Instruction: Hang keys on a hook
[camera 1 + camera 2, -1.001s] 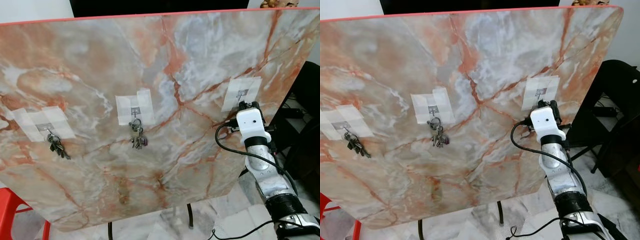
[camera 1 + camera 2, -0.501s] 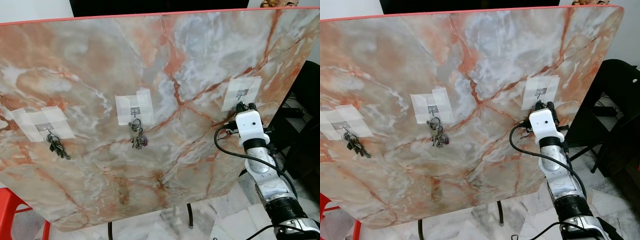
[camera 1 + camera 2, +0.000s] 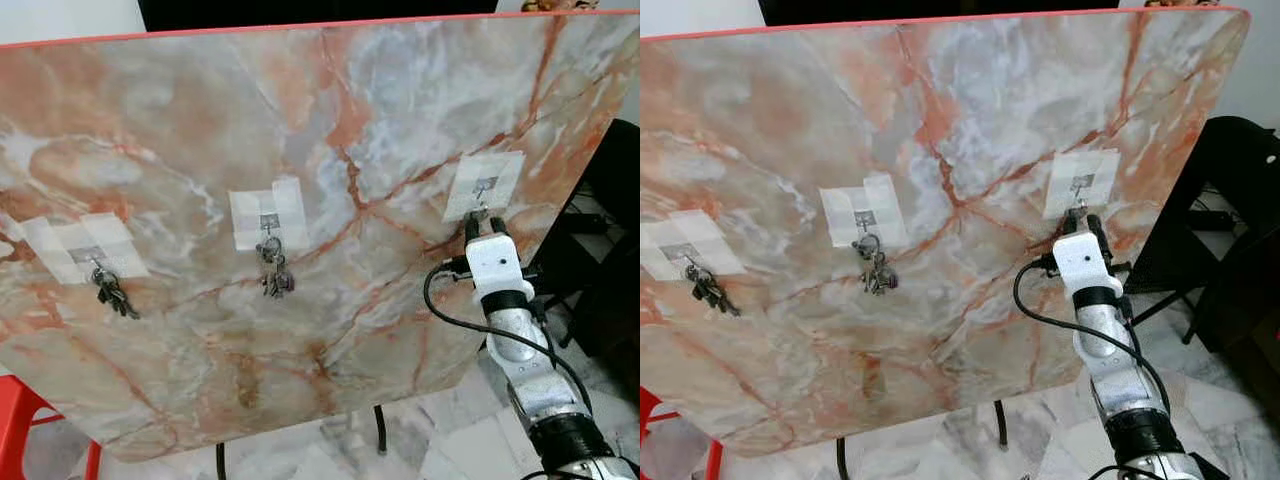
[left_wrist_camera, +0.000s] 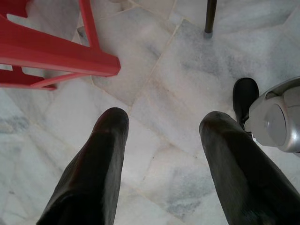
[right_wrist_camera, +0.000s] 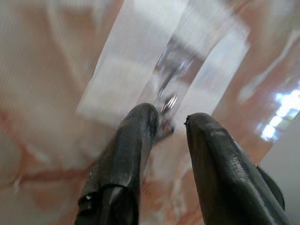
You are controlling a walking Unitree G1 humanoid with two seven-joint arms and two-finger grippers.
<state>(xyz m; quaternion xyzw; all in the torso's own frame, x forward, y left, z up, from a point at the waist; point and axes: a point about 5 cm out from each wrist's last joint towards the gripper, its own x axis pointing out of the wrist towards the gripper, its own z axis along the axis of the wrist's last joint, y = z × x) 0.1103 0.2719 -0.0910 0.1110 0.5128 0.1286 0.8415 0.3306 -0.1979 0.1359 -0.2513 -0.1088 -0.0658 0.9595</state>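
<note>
Two key bunches (image 3: 113,296) (image 3: 274,276) hang on taped hooks; the right hook (image 3: 484,190) holds a key ring too.

The right gripper (image 5: 169,124) points its two black fingers (image 5: 133,140) at a blurred marble board (image 5: 56,108) veined in orange and white. Between the parted fingertips sits a small metal hook (image 5: 168,101) fixed under strips of white tape (image 5: 140,61), with something shiny just beside the nearer fingertip
</note>
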